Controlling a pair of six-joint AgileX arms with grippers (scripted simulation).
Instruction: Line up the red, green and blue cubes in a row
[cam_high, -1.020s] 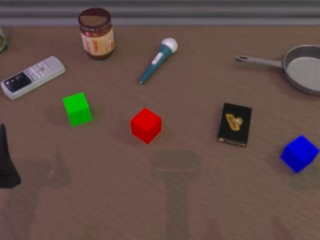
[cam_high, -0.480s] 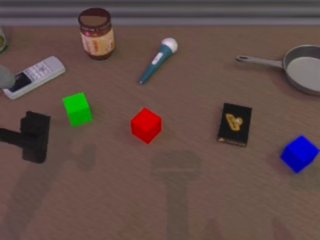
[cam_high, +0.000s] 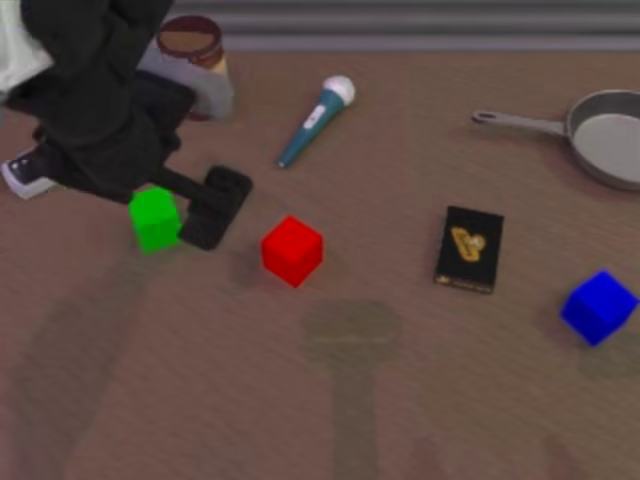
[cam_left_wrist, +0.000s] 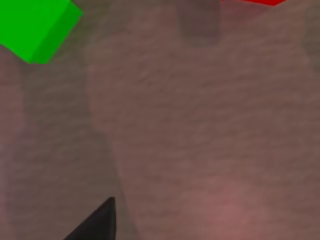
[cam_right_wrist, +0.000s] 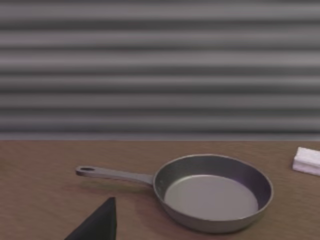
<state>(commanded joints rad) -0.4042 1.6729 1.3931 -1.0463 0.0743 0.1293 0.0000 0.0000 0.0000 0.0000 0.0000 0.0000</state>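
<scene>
The left arm (cam_high: 95, 110) reaches in over the table's left rear and hides part of the remote (cam_high: 22, 172) and the jar (cam_high: 200, 55). Its left gripper (cam_high: 215, 207) hangs between the green cube (cam_high: 154, 218) and the red cube (cam_high: 292, 250), just beside the green one. How far its fingers are spread cannot be told from these views, and it holds nothing. The right arm is parked out of the top view; its wrist camera faces the frying pan (cam_right_wrist: 210, 192), and whether its fingers are spread cannot be told either.

Task items:
- Green cube: left side of the table, near the red cube.
- Red cube: left of centre.
- Blue cube (cam_high: 598, 306): far right, well apart from the other two, with the black box (cam_high: 469, 249) between.

Step in hand, as judged: approach for a pick of one of the two left cubes; which one cannot be told. To do it well, centre the fingers over the chosen cube, square them to two opposite faces, and descend without nudging the neighbouring cube. Both cubes sit turned relative to the table edge, so rotate the wrist to match.

Surface: brown wood-grain table (cam_high: 350, 420), flat. The microphone (cam_high: 317, 120) lies at the rear centre. Behind the table stands a grey ribbed wall (cam_right_wrist: 160, 65).
</scene>
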